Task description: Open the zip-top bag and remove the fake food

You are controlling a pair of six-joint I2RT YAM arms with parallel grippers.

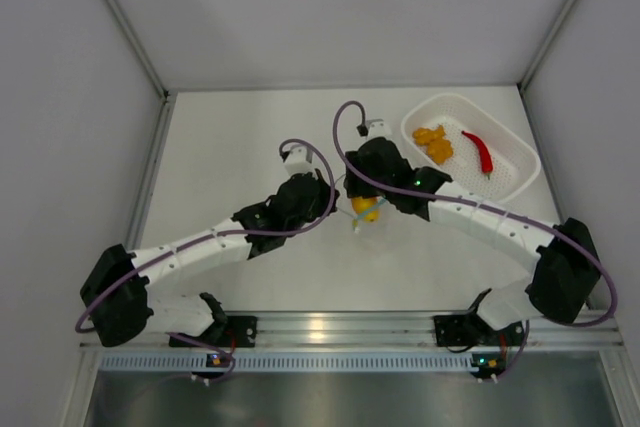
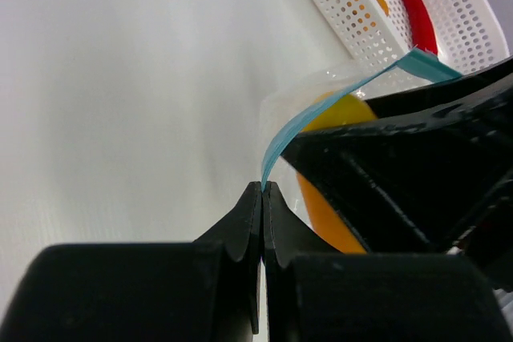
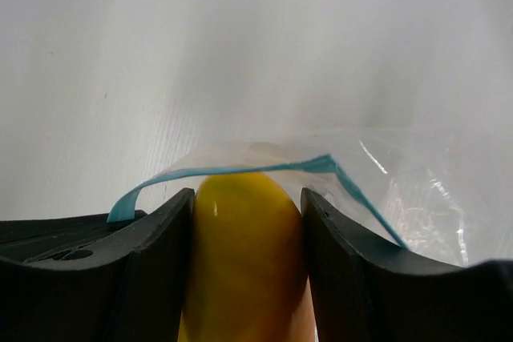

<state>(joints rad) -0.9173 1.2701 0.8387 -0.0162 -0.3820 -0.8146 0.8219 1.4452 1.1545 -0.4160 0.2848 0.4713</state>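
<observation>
Left wrist view: left claw (image 2: 262,190) was closed, both fingers pressed flat together on the near end of the light blue zip strip (image 2: 321,108) of the zip-top bag (image 2: 280,110). From the pinch the strip ran up and away to the right, over the right claw's black fingers.

Right wrist view: right claw (image 3: 247,198) stood partly open, its fingers only as far apart as the yellow-orange wedge (image 3: 244,238) between them, one pad against each side of it. The blue strip arched over the top of the wedge. Clear, crinkled plastic hung to the right above the counter (image 3: 240,54). Could not tell whether any plastic sat between the pads and the wedge.

Top external view: both claws met near the middle of the counter, with the bag and wedge between them. Further back and to the right sat the white perforated basket (image 1: 520,162).

Count:
- bags: 1
- wedges: 1, at the bag mouth
- red chili pepper (image 1: 479,151): 1, in the basket
- orange lumpy chunk (image 1: 434,143): in the basket, well apart from the chili; showed two touching lobes, could not tell if one piece or two
- baskets: 1
</observation>
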